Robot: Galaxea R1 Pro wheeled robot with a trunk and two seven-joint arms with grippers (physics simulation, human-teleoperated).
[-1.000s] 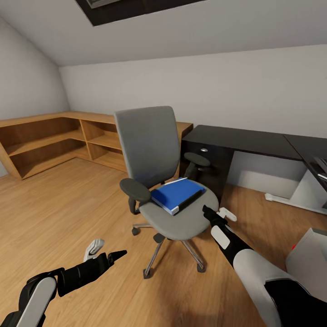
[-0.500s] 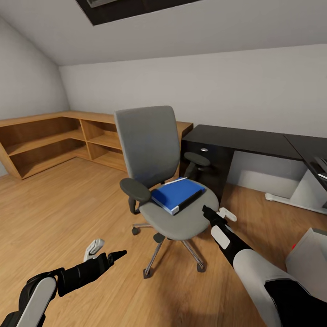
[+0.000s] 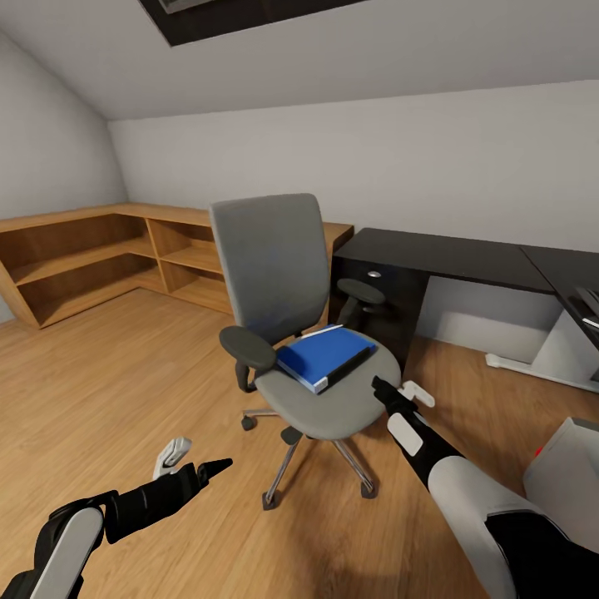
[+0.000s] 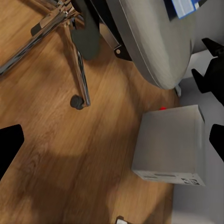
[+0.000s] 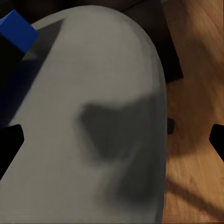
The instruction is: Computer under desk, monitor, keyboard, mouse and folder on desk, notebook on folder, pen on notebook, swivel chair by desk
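The grey swivel chair (image 3: 274,274) stands mid-floor with the blue folder (image 3: 324,356) flat on its seat. My right gripper (image 3: 399,389) is open just off the seat's front right edge, a short way from the folder. In the right wrist view the seat (image 5: 102,116) is close ahead, with a corner of the folder (image 5: 16,28) showing. My left gripper (image 3: 195,462) is open and empty, low over the floor left of the chair base. The grey computer case (image 4: 170,144) stands on the floor beside the chair. The black desk (image 3: 449,254) is behind, to the right.
A wooden shelf unit (image 3: 100,258) runs along the back left walls. The chair's star base (image 3: 316,466) and casters (image 4: 77,101) spread over the wood floor. The computer case (image 3: 566,474) sits by my right arm. The desk's white leg (image 3: 541,362) lies at the right.
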